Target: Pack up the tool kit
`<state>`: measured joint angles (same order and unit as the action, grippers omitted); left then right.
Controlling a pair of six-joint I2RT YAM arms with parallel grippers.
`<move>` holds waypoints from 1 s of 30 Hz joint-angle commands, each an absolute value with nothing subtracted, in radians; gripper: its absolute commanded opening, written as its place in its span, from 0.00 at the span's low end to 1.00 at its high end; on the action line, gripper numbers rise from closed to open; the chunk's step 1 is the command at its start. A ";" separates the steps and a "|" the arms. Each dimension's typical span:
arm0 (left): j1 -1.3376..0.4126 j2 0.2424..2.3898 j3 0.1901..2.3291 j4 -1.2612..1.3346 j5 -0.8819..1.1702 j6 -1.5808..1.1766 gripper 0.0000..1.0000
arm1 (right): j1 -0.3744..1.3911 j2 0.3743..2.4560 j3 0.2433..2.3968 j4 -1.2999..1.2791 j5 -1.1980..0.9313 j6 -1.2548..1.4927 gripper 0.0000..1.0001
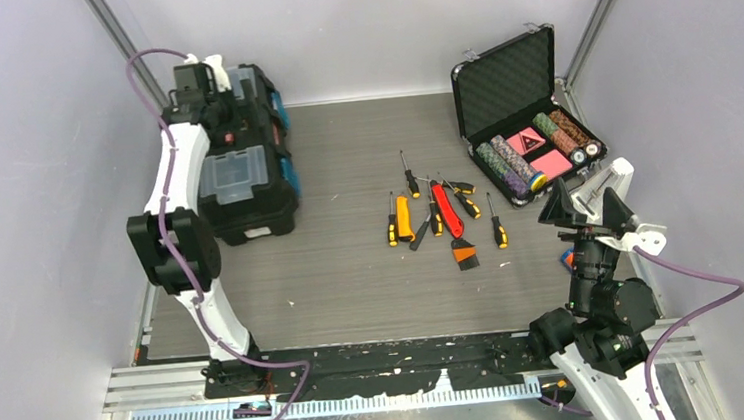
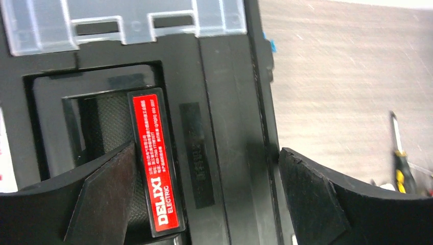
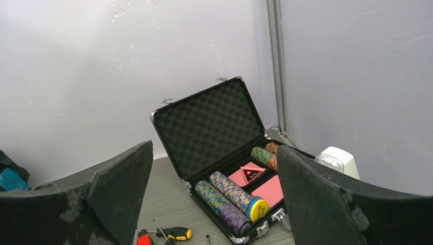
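Toolbox (image 1: 256, 194) partly hidden, left hand (image 2: 207, 153) above

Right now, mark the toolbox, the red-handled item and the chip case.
toolbox (image 1: 260, 211): top external view, black near end.
red-handled item (image 1: 446, 210): top external view, red handle.
chip case (image 1: 507, 84): top external view, foam lid.

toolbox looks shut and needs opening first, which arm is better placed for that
Left. The left gripper hangs open directly over the toolbox top, by the red-labelled handle. The right gripper sits open across the table beside the poker chip case, with the hand tools between.
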<state>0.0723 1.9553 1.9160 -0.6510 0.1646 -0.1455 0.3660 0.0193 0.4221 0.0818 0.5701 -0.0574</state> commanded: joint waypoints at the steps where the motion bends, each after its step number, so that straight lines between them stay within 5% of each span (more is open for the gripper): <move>1: -0.108 1.878 1.715 -0.852 0.368 -0.212 0.97 | 0.374 0.004 0.430 0.096 0.566 -0.061 0.95; 19: -0.401 1.531 1.251 -0.785 0.336 -0.283 0.97 | 0.387 0.008 0.455 0.064 0.541 -0.031 0.95; 30: -0.415 1.349 1.346 -0.824 0.230 -0.273 1.00 | 0.387 0.306 0.661 -0.148 0.282 0.139 0.95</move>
